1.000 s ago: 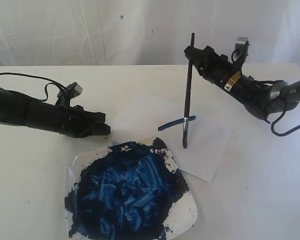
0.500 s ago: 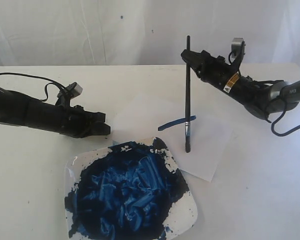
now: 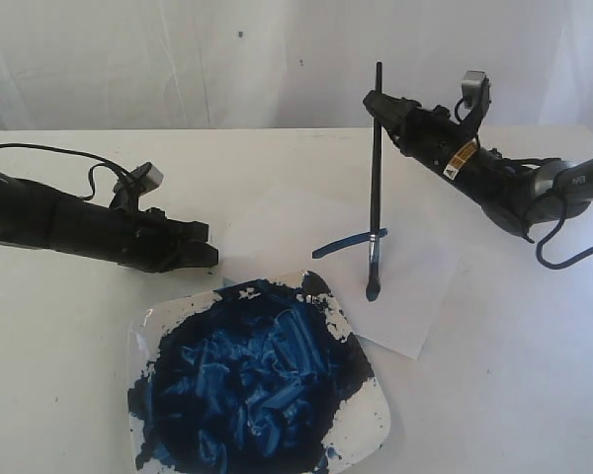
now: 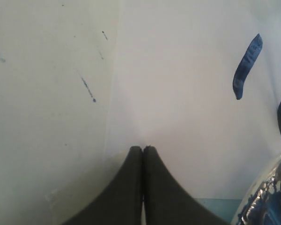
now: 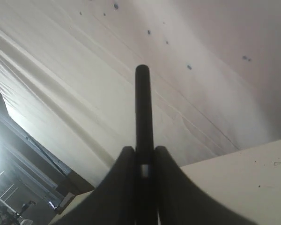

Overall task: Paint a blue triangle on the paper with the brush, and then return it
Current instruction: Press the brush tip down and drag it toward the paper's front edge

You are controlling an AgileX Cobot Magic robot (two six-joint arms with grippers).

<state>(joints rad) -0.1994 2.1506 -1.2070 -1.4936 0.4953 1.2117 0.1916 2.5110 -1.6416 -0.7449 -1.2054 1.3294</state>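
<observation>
Right gripper [image 3: 379, 105] is clamped on the upper handle of the brush [image 3: 375, 197]. It holds the brush near upright so the bristles meet the paper [image 3: 420, 296] just below the right end of the single blue stroke [image 3: 344, 243], probably to begin the triangle's second side. Left gripper [image 3: 208, 255], jaws pressed together and empty, rests at the paper's edge beside the paint plate [image 3: 368, 423], likely steadying it. Versus half a second earlier, the handle top has swung slightly right and the tip has barely shifted.

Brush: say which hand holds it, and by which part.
The right hand grips the brush near the top of its black handle. The left hand is shut and empty.
</observation>
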